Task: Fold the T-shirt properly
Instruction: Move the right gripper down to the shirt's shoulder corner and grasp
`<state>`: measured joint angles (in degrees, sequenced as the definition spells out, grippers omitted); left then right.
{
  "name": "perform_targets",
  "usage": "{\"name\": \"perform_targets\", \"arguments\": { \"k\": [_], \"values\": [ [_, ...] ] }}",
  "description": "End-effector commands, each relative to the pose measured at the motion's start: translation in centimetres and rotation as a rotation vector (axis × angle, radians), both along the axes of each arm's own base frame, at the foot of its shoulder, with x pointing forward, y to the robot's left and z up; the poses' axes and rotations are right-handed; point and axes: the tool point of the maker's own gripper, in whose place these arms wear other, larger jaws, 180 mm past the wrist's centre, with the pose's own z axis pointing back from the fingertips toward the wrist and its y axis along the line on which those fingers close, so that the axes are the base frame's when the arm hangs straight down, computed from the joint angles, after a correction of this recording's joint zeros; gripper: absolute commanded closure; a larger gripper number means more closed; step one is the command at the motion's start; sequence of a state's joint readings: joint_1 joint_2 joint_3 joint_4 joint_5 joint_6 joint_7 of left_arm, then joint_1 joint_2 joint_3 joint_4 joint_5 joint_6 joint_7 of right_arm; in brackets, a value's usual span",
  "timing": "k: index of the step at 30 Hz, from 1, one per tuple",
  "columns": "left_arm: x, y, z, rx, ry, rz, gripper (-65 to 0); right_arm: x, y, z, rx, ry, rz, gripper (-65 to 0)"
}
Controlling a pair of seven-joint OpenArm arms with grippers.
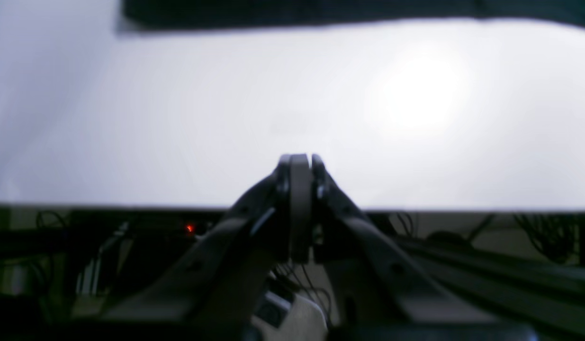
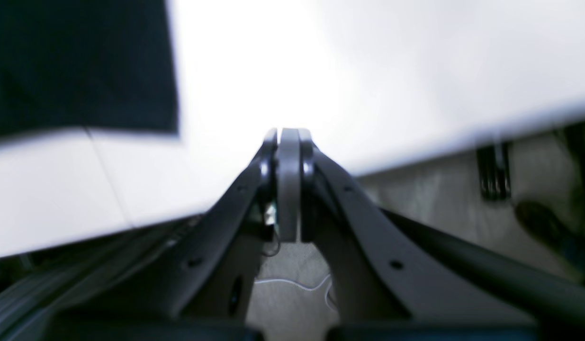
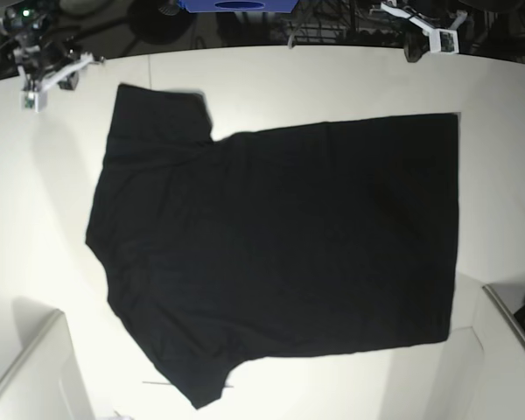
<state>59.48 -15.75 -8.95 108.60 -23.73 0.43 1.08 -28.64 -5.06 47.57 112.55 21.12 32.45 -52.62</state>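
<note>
T-shirt (image 3: 280,254) is spread flat, plain side up, on counter (image 3: 332,79), ready for folding; left claw (image 1: 299,163) & right claw (image 2: 288,137) are clenched empty, parked beyond its edge.

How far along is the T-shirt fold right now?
Done: the T-shirt lies spread flat on the white table, plain black side up, both sleeves out, no fold visible. In hand: nothing; the left gripper and right gripper are shut and empty, back at the table's far edge, apart from the cloth. Left: every fold, sleeves and body.
</note>
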Motion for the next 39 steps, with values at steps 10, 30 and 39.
{"name": "perform_targets", "arguments": {
  "k": [10, 30, 39],
  "values": [
    [0.5, 0.7, 0.3, 0.016, -0.025, 0.013, 0.0, -0.2, -4.4, 0.1, -0.174, 0.111, -0.062, 0.0],
    [-0.4, 8.2, -0.6, 0.155, -0.008, 0.177, 0.0, 8.2, 11.6, 0.0, -0.225, 0.022, 0.69, 0.0],
    [0.0, 12.1, 1.1, 0.227, -0.067, 0.293, 0.0, 13.5, 12.2, 2.8, -0.314, -0.081, 0.707, 0.0]
  ]
}}
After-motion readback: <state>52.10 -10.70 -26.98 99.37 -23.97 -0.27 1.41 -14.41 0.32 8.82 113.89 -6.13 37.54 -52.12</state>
